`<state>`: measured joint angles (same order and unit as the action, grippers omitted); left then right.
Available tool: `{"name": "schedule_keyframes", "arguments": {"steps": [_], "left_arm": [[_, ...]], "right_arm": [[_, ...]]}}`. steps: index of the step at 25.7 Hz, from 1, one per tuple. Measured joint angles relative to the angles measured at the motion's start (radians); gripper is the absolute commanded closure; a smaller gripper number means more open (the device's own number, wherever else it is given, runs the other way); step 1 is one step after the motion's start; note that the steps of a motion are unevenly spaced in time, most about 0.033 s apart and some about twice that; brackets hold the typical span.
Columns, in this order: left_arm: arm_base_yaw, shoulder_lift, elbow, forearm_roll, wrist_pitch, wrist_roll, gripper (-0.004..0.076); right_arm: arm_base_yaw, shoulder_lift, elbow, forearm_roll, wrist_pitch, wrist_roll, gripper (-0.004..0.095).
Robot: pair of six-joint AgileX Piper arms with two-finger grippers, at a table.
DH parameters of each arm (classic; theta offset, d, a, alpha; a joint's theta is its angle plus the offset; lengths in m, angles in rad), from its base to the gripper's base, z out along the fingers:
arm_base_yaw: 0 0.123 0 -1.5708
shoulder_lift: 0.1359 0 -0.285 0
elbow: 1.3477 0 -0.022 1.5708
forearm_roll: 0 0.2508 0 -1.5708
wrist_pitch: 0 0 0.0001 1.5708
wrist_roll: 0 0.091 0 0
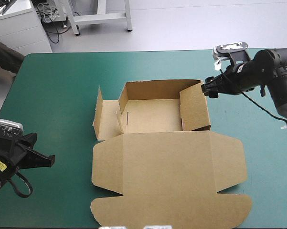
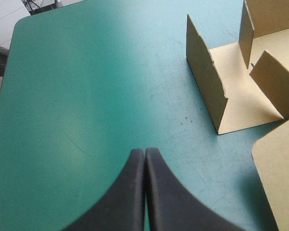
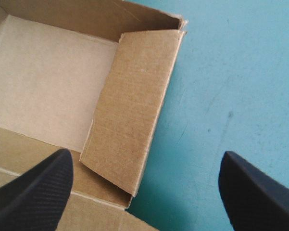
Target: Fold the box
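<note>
The brown box [image 1: 153, 114] lies mid-table with its back wall and right wall raised, the left wall [image 1: 98, 112] standing outward, and the big lid [image 1: 167, 176] flat toward the near edge. My right gripper [image 1: 206, 88] is open, hovering just right of the box's right wall [image 3: 130, 120], which leans inward between and ahead of its fingers [image 3: 38, 192]. My left gripper [image 1: 47, 161] is shut and holds nothing, high over the cover well left of the box. Its view shows the left wall [image 2: 207, 77] ahead of the fingertips [image 2: 144, 156].
Bare teal-green cover [image 1: 57, 95] stretches left of the box and along the far edge. The lid's rounded flaps [image 1: 229, 210] reach close to the table's near edge. A dark sleeve [image 1: 2, 55] shows at the far left corner.
</note>
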<state>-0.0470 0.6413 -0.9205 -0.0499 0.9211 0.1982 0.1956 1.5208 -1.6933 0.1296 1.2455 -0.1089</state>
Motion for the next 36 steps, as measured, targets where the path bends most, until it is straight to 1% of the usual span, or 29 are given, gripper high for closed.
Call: {"name": "schedule_keyframes", "arguments": {"steps": [3,7,10,12,15,18,19,21,24,25,30,36], "left_arm": [[0.0,0.0,0.0,0.001,0.001,0.0,0.0756],[0.0,0.0,0.0,0.001,0.003,0.0,0.0756],[0.0,0.0,0.0,0.0,0.003,0.0,0.0756],[0.0,0.0,0.0,0.0,0.003,0.0,0.0756],[0.0,0.0,0.0,0.0,0.004,0.0,0.0756],[0.0,0.0,0.0,0.0,0.006,0.0,0.0757],[0.0,0.0,0.0,0.0,0.008,0.0,0.0756],[0.0,0.0,0.0,0.0,0.011,0.0,0.0757],[0.0,0.0,0.0,0.0,0.012,-0.001,0.0756],[0.0,0.0,0.0,0.0,0.012,-0.002,0.0756],[0.0,0.0,0.0,-0.001,0.019,-0.004,0.0756],[0.0,0.0,0.0,-0.001,0.019,-0.004,0.0756]], "right_arm": [[0.0,0.076,0.01,-0.001,0.0,0.0,0.0143],[0.0,0.227,0.015,0.004,-0.008,0.0,0.0143],[0.0,0.303,0.015,0.019,-0.026,0.0,0.0143],[0.0,0.349,0.015,0.04,-0.058,0.0,0.0157],[0.0,0.386,0.015,0.057,-0.1,0.0,0.0284],[0.0,0.4,0.015,0.061,-0.111,0.0,0.0484],[0.0,0.403,0.015,0.061,-0.111,0.0,0.0532],[0.0,0.41,0.015,0.067,-0.111,0.0,0.0719],[0.0,0.414,0.015,0.074,-0.112,-0.013,0.0935],[0.0,0.414,0.015,0.073,-0.115,-0.021,0.0924],[0.0,0.416,0.015,0.087,-0.12,-0.035,0.0931],[0.0,0.422,-0.057,0.064,-0.045,-0.088,0.0931]]}}
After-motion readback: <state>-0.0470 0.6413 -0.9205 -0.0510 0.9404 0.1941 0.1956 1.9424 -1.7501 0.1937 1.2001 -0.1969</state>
